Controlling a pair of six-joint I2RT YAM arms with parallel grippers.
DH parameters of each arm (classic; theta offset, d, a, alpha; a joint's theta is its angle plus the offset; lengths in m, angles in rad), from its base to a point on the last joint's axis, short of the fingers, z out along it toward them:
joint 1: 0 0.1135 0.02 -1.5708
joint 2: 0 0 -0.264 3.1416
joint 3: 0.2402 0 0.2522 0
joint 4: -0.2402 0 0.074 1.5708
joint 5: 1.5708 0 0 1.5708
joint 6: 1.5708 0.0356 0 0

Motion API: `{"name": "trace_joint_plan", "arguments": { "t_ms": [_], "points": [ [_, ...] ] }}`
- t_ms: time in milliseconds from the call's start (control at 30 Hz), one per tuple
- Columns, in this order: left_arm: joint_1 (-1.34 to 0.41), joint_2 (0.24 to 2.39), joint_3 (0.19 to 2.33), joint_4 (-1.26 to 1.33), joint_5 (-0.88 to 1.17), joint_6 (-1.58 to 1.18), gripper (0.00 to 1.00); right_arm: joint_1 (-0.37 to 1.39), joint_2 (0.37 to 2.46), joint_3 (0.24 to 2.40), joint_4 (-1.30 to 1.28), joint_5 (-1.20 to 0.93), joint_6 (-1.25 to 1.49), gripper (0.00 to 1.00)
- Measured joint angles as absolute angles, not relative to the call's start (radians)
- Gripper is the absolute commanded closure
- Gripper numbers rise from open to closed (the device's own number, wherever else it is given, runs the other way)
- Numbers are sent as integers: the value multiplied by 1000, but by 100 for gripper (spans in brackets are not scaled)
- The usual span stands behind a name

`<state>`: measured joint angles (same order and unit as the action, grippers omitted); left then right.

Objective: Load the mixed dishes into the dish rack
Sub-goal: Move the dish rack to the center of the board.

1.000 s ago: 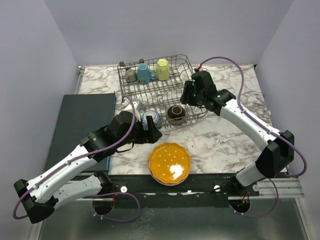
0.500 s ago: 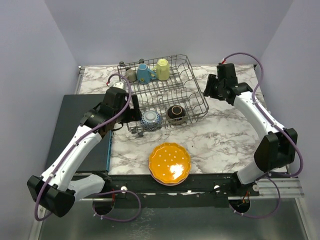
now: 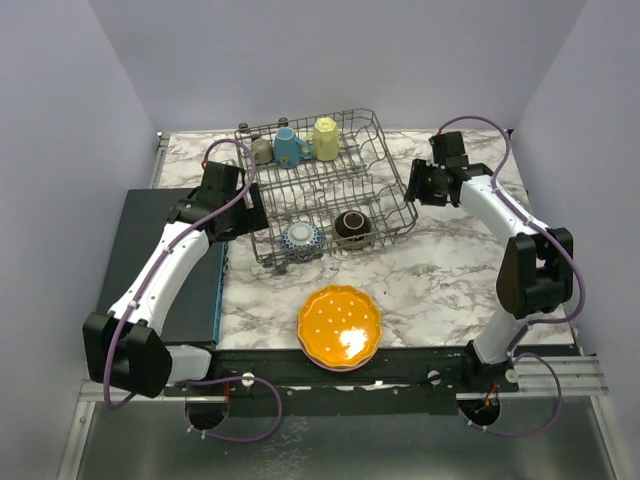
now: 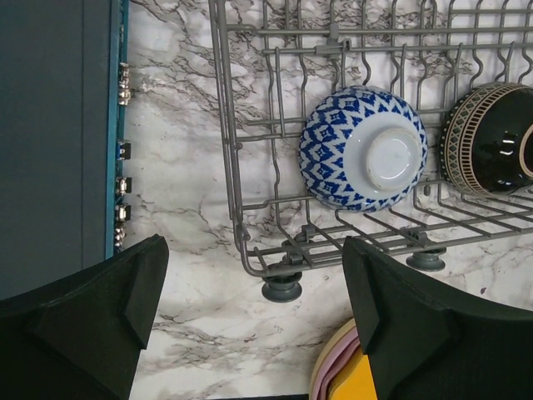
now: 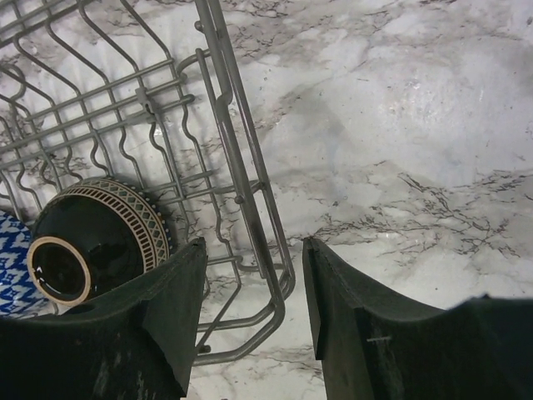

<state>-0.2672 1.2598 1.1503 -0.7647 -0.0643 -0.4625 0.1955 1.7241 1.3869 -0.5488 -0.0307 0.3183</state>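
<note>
Marble table holds dish rack, dark mat.

It looks like a robotics lab cell: bare lilac walls close around a marble-patterned table with a metal mounting rail.

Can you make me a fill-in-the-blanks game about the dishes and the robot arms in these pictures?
1. The dish rack holds ___ mugs.
2. The orange plate has ___ dots.
3. The blue-and-white bowl sits ___ the rack, next to the dark bowl.
4. The left gripper and the right gripper are both ___ and hold nothing.

Missing words: three; white; inside; open.
</note>
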Motion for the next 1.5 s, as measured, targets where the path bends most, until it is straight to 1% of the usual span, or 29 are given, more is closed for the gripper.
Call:
{"name": "trace_joint_plan", "arguments": {
  "t_ms": [100,200,500,667,767,867,1000,1100,1167,1333,1500],
  "points": [
    [-263,1306,1150,-749,-52,-470,7,194,1757,1390,-545,-43,313,45],
    [-262,1341,1149,-735,-40,-477,9,194,1786,1390,-542,-44,312,48],
    [-250,1407,1147,-693,-31,-491,32,194,1820,1390,-540,-43,313,63],
    [-247,1446,1137,-682,-23,-494,38,194,1831,1390,-538,-44,313,71],
    [-243,1464,1135,-681,-21,-496,43,194,1833,1390,-535,-44,315,73],
    [-241,1488,1135,-680,-19,-496,46,194,1833,1390,-532,-43,316,80],
    [-241,1517,1127,-679,-17,-497,54,194,1833,1390,-530,-43,306,85],
    [-241,1520,1124,-678,-15,-497,59,194,1833,1390,-530,-43,296,95],
    [-241,1520,1123,-678,-14,-497,65,195,1833,1390,-530,-43,294,100],
    [-241,1520,1123,-678,11,-497,82,195,1833,1389,-530,-43,293,100],
    [-230,1520,1121,-682,35,-495,89,197,1830,1385,-524,-27,292,100]
  ]
}}
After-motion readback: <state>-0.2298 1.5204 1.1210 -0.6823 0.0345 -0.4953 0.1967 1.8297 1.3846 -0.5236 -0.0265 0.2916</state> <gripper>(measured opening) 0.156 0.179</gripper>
